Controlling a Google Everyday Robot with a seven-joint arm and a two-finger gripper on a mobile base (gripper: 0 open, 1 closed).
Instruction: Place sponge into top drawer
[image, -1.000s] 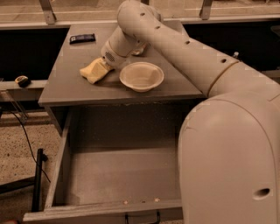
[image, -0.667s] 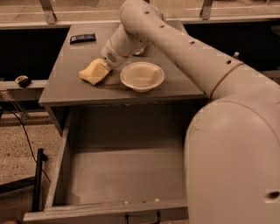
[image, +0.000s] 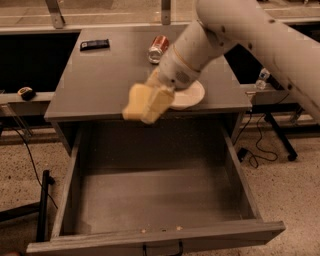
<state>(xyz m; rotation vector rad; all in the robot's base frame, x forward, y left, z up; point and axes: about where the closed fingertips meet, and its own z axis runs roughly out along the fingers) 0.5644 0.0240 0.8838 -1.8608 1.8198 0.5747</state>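
Note:
The sponge (image: 142, 103), a pale yellow soft block, hangs in the air over the table's front edge, just above the back of the open top drawer (image: 160, 197). My gripper (image: 159, 95) is shut on the sponge, reaching down from the upper right on the white arm. The drawer is pulled fully out, with a bare grey bottom, low side walls and a dark handle at the front. The white bowl (image: 194, 95) sits on the table behind the gripper, partly hidden by it.
On the grey tabletop (image: 100, 80) a soda can (image: 159, 47) lies at the back middle and a black flat object (image: 94, 45) at the back left. A water bottle (image: 262, 78) stands off the table's right side. Cables run over the floor at the right.
The sponge, which lay on the tabletop left of the bowl, has been lifted and carried toward the front edge, over the drawer. The camera view has not shifted.

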